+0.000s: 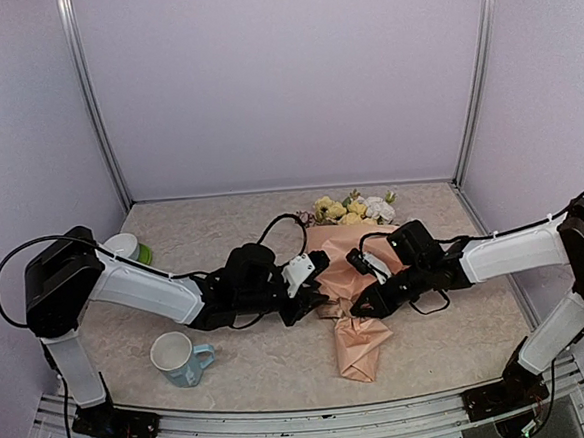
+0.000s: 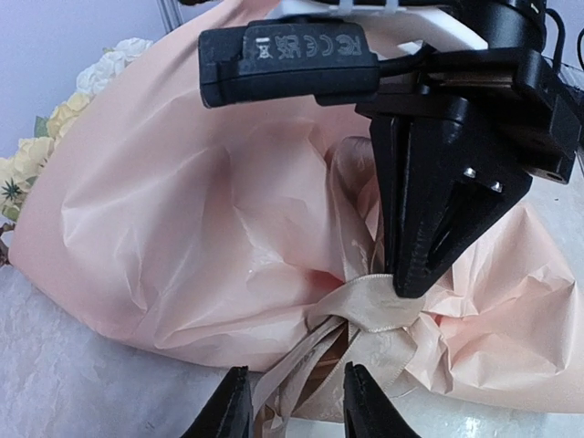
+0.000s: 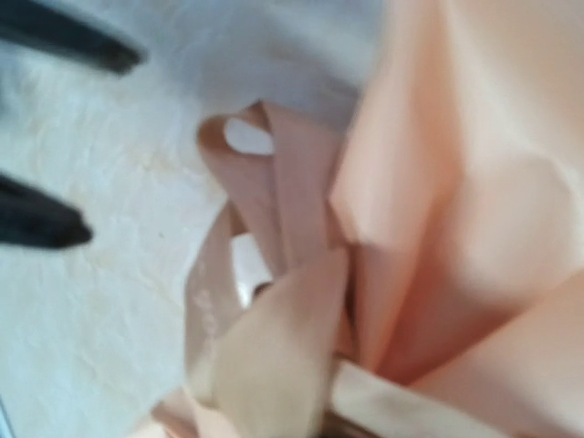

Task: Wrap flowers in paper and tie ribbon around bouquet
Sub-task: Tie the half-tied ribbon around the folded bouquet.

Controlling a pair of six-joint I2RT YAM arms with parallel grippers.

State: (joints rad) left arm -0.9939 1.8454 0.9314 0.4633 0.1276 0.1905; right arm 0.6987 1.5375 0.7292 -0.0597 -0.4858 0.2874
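The bouquet lies mid-table, its flowers (image 1: 352, 210) pointing away and the peach paper (image 1: 359, 345) wrapped round the stems. Yellow and white blooms (image 2: 55, 128) peek from the paper (image 2: 182, 228) in the left wrist view. The tan ribbon (image 2: 383, 306) is knotted round the paper's narrow waist. My left gripper (image 2: 294, 406) is open, with ribbon loops just beyond its fingertips. My right gripper (image 2: 409, 283) comes down from above with its fingers together, pinched on the ribbon band at the knot. The right wrist view shows ribbon loops (image 3: 274, 347), paper (image 3: 474, 182) and the left fingertips (image 3: 55, 228). Both grippers meet at the bouquet's waist (image 1: 338, 298).
A pale blue mug (image 1: 176, 357) stands near the front left. A white and green cup (image 1: 126, 249) sits behind the left arm. Metal frame posts (image 1: 468, 76) and purple walls close in the back and sides.
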